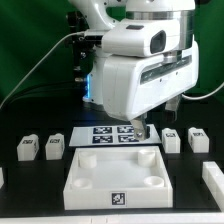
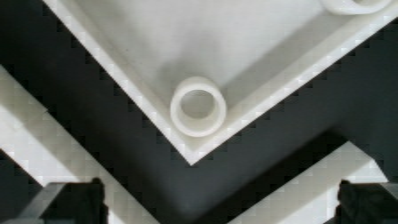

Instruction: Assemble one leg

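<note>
Exterior view | legs [image 1: 54,146]: 4 | square top [image 1: 118,172]: 1 | marker board [image 1: 105,135]: 1

- Table [image 1: 35,205]: black surface.
- Centre: white square piece [image 1: 118,172], lying flat, round corner sockets.
- Behind it: marker board [image 1: 105,136] (my arm [image 1: 135,70] partly covers it).
- Exterior view's left: leg [image 1: 27,149], second leg [image 1: 55,146]; right: third leg [image 1: 170,140], fourth leg [image 1: 197,139].
</note>
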### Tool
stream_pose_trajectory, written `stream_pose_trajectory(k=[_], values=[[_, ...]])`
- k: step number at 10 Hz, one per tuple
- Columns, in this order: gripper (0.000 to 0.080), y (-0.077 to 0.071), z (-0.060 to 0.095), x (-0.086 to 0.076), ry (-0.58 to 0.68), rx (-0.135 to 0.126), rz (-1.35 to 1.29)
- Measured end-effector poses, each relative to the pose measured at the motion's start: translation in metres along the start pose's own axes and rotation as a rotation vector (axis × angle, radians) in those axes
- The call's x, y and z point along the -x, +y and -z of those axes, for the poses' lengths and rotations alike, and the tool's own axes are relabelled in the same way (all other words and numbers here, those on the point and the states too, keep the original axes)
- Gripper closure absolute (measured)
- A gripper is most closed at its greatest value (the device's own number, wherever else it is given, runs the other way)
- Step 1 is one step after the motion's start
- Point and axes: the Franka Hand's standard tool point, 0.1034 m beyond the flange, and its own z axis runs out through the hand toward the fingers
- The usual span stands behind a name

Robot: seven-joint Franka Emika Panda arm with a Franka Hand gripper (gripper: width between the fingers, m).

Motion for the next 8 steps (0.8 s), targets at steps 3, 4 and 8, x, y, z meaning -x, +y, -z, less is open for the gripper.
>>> stream_pose_trajectory(k=[3, 4, 8], values=[[0.0149, 0.0, 0.0, 0.0, 0.0, 0.0, 0.0], [0.0149, 0.0, 0.0, 0.0, 0.0, 0.0, 0.0], [0.0149, 0.0, 0.0, 0.0, 0.0, 0.0, 0.0]])
